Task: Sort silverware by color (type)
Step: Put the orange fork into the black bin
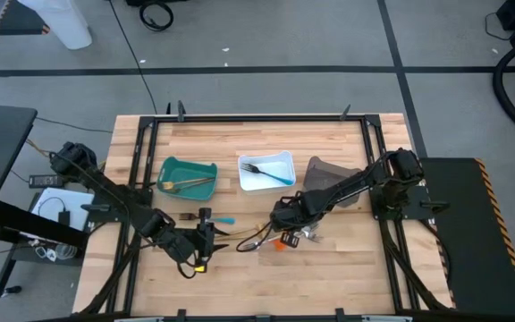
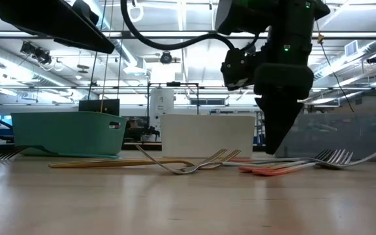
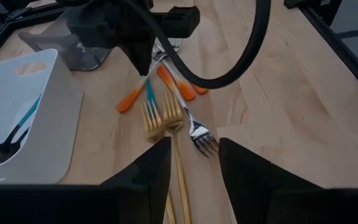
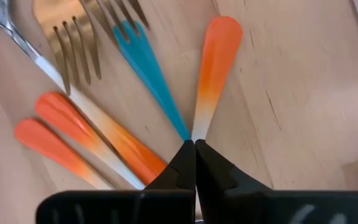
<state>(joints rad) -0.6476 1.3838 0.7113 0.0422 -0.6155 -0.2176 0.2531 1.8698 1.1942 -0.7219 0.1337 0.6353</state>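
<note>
A heap of silverware (image 1: pixel 275 238) lies at the table's middle: two gold forks (image 3: pixel 163 118), a silver fork (image 3: pixel 199 132), two orange handles (image 4: pixel 73 124), a blue handle (image 4: pixel 148 68) and one more orange-handled piece (image 4: pixel 215 62). My right gripper (image 4: pixel 195 144) stands over the heap, pointing steeply down, shut just above that last orange-handled piece. My left gripper (image 3: pixel 194 155) hovers open at the heap's left side, above the gold forks' handles, touching nothing. Another blue-handled fork (image 1: pixel 209 218) lies alone to the left. My right gripper has its two closed fingertips over the orange-handled piece's pale narrow neck (image 4: pixel 197 132), coming steeply from above. The broad orange end points away from the fingers, on the table. The blue handle's narrow end runs out of sight at the fingertips' edge too; whether it is caught, I cannot tell.
Three bins stand in a row behind the heap: a teal one (image 1: pixel 170 166) with gold pieces, a white one (image 1: pixel 242 163) holding a blue-handled fork, and a grey-brown one (image 1: pixel 327 170). Bare wood lies toward the near edge.
</note>
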